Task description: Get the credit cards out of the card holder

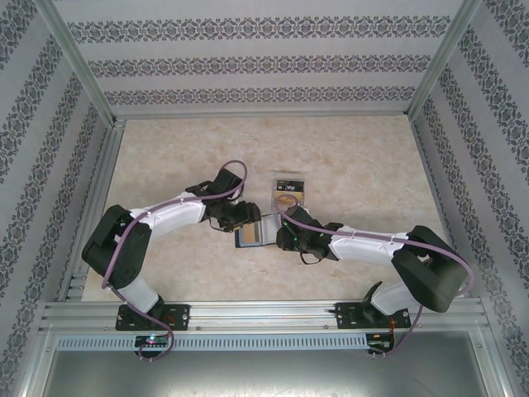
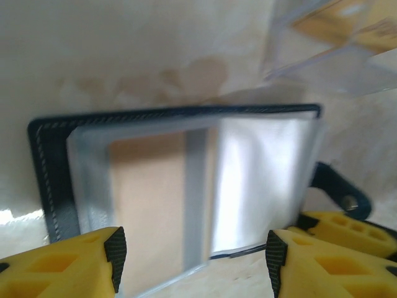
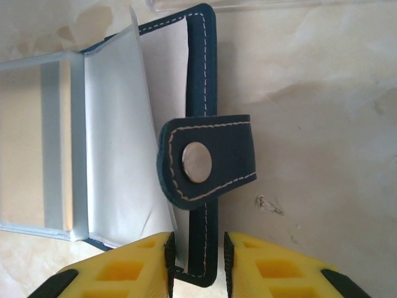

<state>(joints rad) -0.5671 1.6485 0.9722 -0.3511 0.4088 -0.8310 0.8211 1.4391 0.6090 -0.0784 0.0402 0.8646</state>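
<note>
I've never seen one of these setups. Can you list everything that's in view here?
card holder: one, dark navy with bluish-grey panels, lying open on the table between the arms.
credit card: one visible, tan-orange, behind the holder's windowed pocket; any others cannot be told.
clear plastic box: one, transparent with gold and black contents, just beyond the holder.
table: one, cream marbled, inside patterned walls.
arms: two, white and black, with purple cables.
left fingers: two, yellow with black pads, open over the holder's near edge.
right fingers: two, yellow, part open around the holder's navy edge below its snap tab.
</note>
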